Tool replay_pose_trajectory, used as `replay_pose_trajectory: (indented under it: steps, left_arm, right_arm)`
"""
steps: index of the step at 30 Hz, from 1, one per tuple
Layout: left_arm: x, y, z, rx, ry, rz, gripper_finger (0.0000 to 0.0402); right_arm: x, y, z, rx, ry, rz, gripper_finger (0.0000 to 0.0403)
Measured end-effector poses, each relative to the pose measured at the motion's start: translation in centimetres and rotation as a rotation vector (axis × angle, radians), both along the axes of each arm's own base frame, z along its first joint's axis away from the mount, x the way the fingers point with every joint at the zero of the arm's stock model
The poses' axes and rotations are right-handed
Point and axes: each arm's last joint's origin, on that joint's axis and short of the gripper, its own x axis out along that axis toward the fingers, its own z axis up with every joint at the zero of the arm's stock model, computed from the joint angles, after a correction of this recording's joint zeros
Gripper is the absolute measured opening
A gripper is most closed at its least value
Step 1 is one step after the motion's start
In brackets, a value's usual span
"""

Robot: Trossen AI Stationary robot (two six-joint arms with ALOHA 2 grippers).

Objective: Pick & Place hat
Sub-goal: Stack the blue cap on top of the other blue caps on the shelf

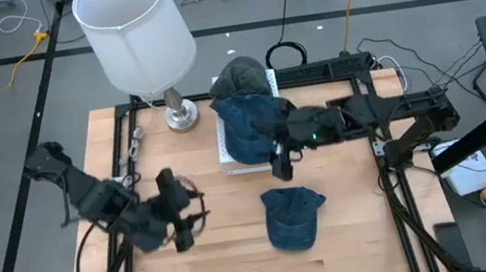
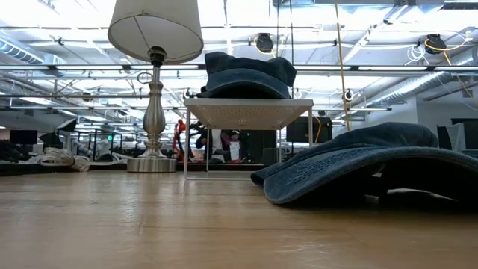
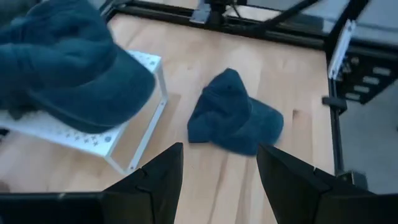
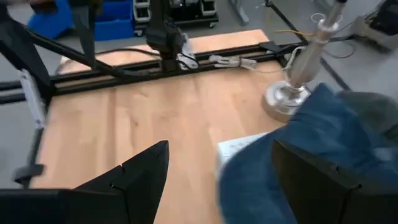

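The wooden table [image 1: 240, 243] carries everything. At its far side stands a lamp [image 1: 133, 32] with a white shade and a silver base. Just beside the lamp is a white perforated stand [image 1: 226, 153], piled with a blue denim hat and a dark grey one; in the low view the stack [image 2: 246, 75] sits on top of the stand [image 2: 250, 113]. One more blue denim hat [image 1: 291, 218] lies alone on the table nearer the front edge, well apart from the stand, crumpled with its brim flat on the wood. The right tool [image 1: 278, 164] hangs at the stand's near edge, beside the stacked hats, fingers apart and holding nothing. The left tool [image 1: 179, 225] waits over the table's left part, fingers apart and empty, facing the lone hat [image 3: 233, 115].
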Motion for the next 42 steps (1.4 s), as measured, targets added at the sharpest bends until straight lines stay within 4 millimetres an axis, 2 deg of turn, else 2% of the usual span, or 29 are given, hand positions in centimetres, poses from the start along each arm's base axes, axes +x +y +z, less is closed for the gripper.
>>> replay_pose_trajectory:
  steps: [5,13,19,24,36,42]
  left_arm:
    - [-0.3,-2.9,-1.0,0.118,-0.023,-0.038,0.0209]
    - [0.6,-8.0,-4.8,0.235,0.028,-0.113,0.0209]
    - [2.0,-11.2,-7.9,0.276,0.041,-0.163,0.0209]
    - [3.5,-13.7,-10.3,0.397,0.027,-0.260,0.0209]
    - [7.9,-16.0,-16.6,0.574,-0.003,-0.207,0.0209]
    - [10.3,-16.0,-19.9,0.608,0.052,-0.288,0.0209]
  right_arm:
    - [0.3,2.4,-0.1,0.032,-0.084,-0.034,0.0274]
    - [-0.4,6.0,0.3,0.117,-0.158,-0.026,0.0274]
    - [-0.9,7.6,0.3,0.158,-0.164,0.004,0.0274]
    - [-1.2,8.4,0.3,0.138,-0.158,0.047,0.0274]
    - [-2.3,8.7,1.1,0.082,-0.168,0.107,0.0274]
    - [-3.1,8.8,1.7,0.090,-0.188,0.132,0.0274]
